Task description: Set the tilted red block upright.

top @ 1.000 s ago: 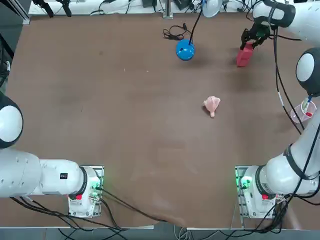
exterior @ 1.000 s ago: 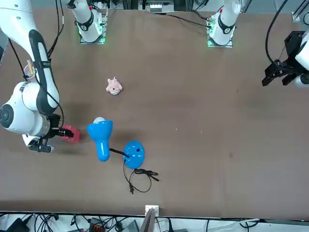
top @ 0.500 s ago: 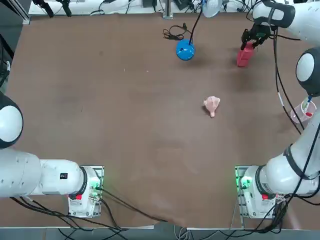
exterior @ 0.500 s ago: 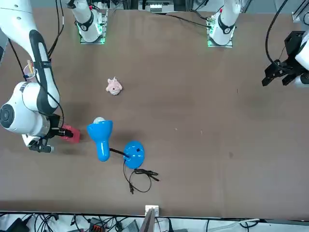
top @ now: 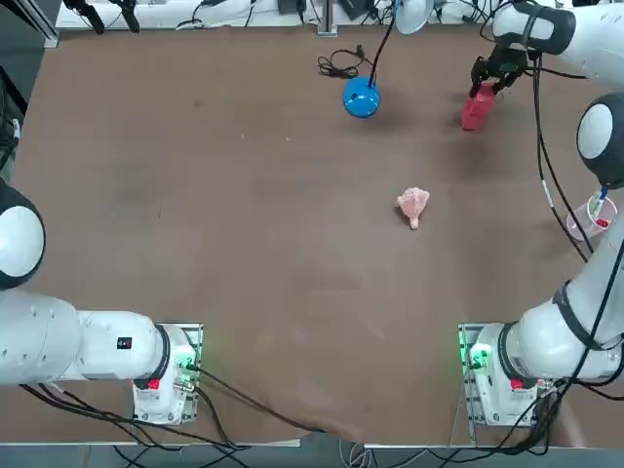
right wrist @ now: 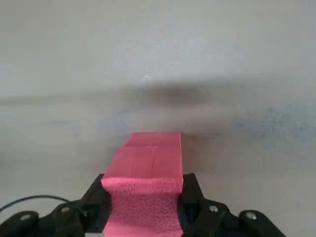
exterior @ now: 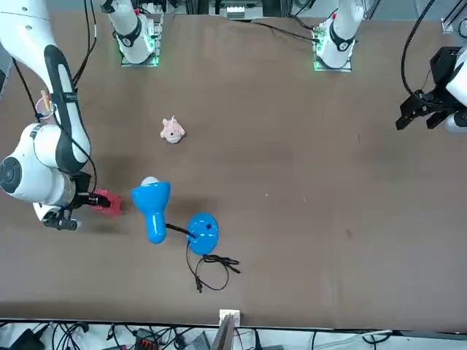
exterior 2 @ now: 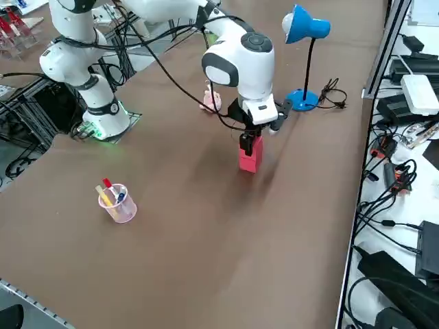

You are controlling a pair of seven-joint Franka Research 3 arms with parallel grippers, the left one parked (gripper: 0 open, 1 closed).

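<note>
Nothing shifted vs. earlier frames: same arm pose, same block lean, same clutter spots.

Wide brown matte tabletop (top: 244,224), mostly bare, so plenty of room for the job. White right arm reaching to far right corner of it, wrist pointing down, since that's where the work sits. Blue desk lamp w/ round base (exterior: 203,231) and black cord, near the block toward table centre, not touching; prob. just clutter. Clear plastic cup w/ pens (exterior 2: 118,202) near right edge, well apart. Pale pink lumpy toy (top: 413,206) mid-table, also well apart, not part of task.

Right gripper (right wrist: 143,197): black jaws pinching top end of small red-pink foam-looking rectangular block (exterior 2: 250,155), one finger on each flat side. Grip up high prob. so lower end can pivot on table while top gets swung over it.

Block itself: taller than wide, plain, rough spongy texture at gripped end, smoother face below. Top view shows it leaning a bit, lower end toward table centre, upper end under gripper. Side view looks close to upright, base at or just off surface; can't tell which. Judged nearly done: square up, set down, let go.
</note>
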